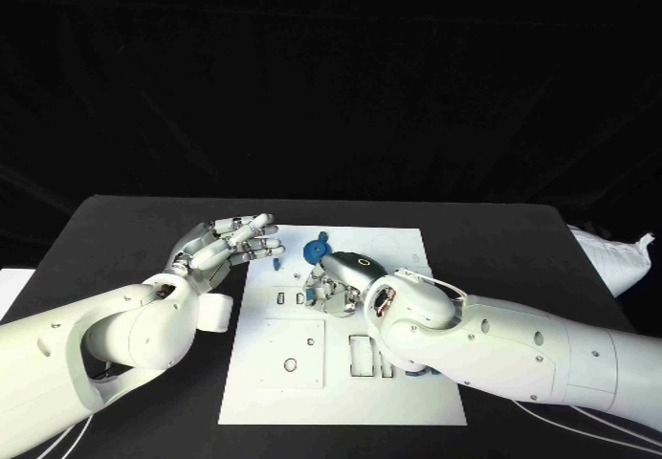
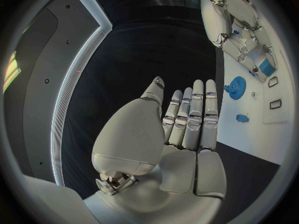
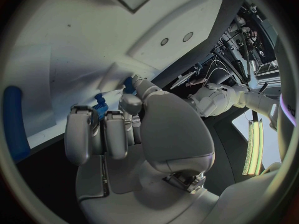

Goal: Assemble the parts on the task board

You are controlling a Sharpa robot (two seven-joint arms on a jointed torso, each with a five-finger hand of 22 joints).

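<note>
The white task board point(image 1: 414, 251) lies mid-table, with slots and holes in its surface. A blue gear point(image 1: 315, 251) point(image 2: 236, 87) and a small blue part point(image 1: 280, 265) point(image 2: 242, 118) lie near its far left corner. My left hand point(image 1: 228, 249) point(image 2: 187, 124) hovers open at the board's left edge, fingers straight and together, holding nothing. My right hand point(image 1: 340, 279) point(image 3: 118, 129) reaches down onto the board's middle, its fingers curled around a blue part point(image 3: 99, 106) point(image 2: 266, 66) at the fingertips. The part's contact with the board is hidden by the fingers.
Another blue piece point(image 1: 421, 373) peeks out from under my right forearm at the board's right side; the long blue bar point(image 3: 15, 119) may be the same piece. A white bag point(image 1: 614, 253) lies at the table's right edge. Bare black table surrounds the board.
</note>
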